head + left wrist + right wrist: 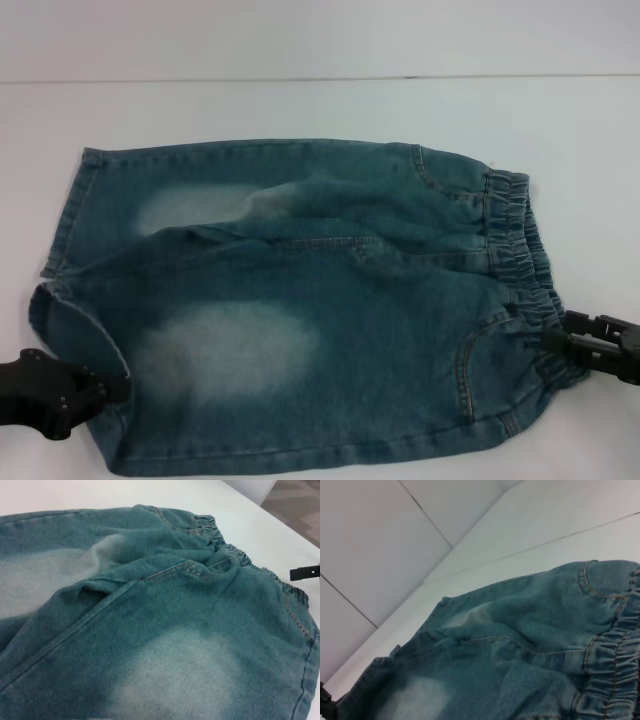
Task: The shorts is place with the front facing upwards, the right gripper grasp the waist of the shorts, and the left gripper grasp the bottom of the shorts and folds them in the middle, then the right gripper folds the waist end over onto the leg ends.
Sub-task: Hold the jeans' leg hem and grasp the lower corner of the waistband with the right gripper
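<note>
Along the desk's near edge, shorts (300,310) are lying lengthwise: right gripper (572,342) pinching the waist (520,265), left gripper (100,385) clamping the bottom of the shorts (75,320) (both jaws closed on denim).

I saw shorts (300,310) flat on table (300,110) | waist (520,260) right | leg ends (65,270) left | one gripper at each end.

Table: white, smooth top (300,110), far edge straight against the wall.
Wall: pale panels (365,545), thin dark seams between.
Floor: brownish tiling (295,505), beyond the table corner.
</note>
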### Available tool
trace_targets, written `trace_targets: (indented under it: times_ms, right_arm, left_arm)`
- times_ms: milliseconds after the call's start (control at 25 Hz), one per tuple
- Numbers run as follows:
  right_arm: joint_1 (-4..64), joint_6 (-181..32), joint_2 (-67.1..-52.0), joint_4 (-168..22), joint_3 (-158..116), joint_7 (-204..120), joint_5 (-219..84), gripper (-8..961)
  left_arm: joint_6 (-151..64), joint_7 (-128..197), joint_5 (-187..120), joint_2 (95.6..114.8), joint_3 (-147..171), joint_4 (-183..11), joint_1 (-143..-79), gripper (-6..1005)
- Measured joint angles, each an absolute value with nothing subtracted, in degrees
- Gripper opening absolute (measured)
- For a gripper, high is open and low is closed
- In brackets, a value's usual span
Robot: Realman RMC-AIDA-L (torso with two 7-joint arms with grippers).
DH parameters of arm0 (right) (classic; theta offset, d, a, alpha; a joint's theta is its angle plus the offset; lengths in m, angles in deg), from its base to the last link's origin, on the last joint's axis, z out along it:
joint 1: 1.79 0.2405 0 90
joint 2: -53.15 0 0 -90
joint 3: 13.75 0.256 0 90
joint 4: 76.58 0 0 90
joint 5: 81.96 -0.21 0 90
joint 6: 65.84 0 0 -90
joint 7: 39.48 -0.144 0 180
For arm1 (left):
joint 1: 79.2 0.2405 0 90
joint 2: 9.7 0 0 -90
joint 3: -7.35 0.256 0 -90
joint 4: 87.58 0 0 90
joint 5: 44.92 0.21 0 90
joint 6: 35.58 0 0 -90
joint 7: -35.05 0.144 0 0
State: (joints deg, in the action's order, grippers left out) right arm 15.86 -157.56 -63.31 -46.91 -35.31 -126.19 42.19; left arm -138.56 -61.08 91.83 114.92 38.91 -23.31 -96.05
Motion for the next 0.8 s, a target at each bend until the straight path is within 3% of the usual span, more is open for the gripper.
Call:
trace_targets:
  times_ms: [800]
  right_arm:
    - [16.2, -153.3, -63.39, -46.9, -37.1, -127.6, 42.4, 859]
  left_arm:
    - [-137.9, -61.1, 91.2, 114.93, 40.4, -23.9, -95.9, 9]
